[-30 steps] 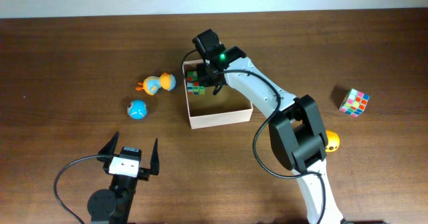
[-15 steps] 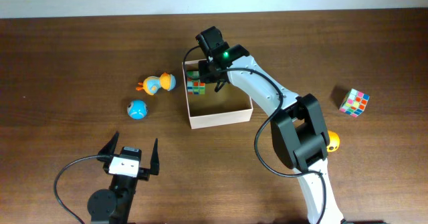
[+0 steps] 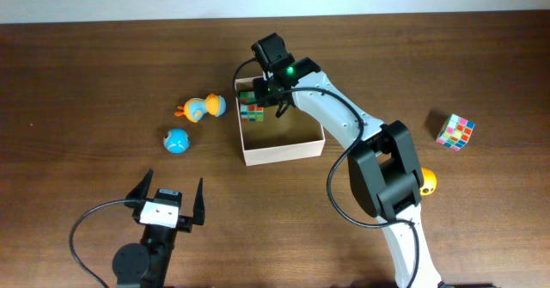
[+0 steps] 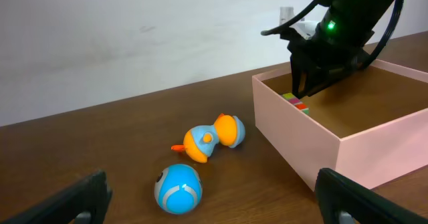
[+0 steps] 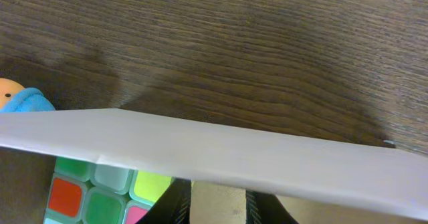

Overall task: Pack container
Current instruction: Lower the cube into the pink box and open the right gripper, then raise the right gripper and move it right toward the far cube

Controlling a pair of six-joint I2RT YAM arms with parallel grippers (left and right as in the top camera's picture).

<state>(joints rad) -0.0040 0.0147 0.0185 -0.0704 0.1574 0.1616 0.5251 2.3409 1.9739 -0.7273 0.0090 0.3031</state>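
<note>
The container (image 3: pixel 284 154) is a shallow cream-walled box with a brown floor, at the table's middle. A colourful puzzle cube (image 3: pixel 251 107) lies in its far left corner. My right gripper (image 3: pixel 275 107) reaches down inside the box just right of that cube. In the right wrist view its dark fingers (image 5: pixel 175 202) stand slightly open by the wall (image 5: pixel 234 158), with only bare floor between them and the cube (image 5: pixel 100 190) to their left. My left gripper (image 3: pixel 170 186) rests wide open near the front edge, holding nothing; the left wrist view shows it as the left gripper (image 4: pixel 214 200).
An orange-and-blue duck toy (image 3: pixel 199 108) and a blue ball (image 3: pixel 176 140) lie left of the box, also visible as the toy (image 4: pixel 212 136) and the ball (image 4: pixel 178 188). A second puzzle cube (image 3: pixel 455 132) and an orange ball (image 3: pixel 425 181) lie to the right.
The right wrist has shifted slightly toward the container's far wall. The cube stays in the corner. The left arm has not moved.
</note>
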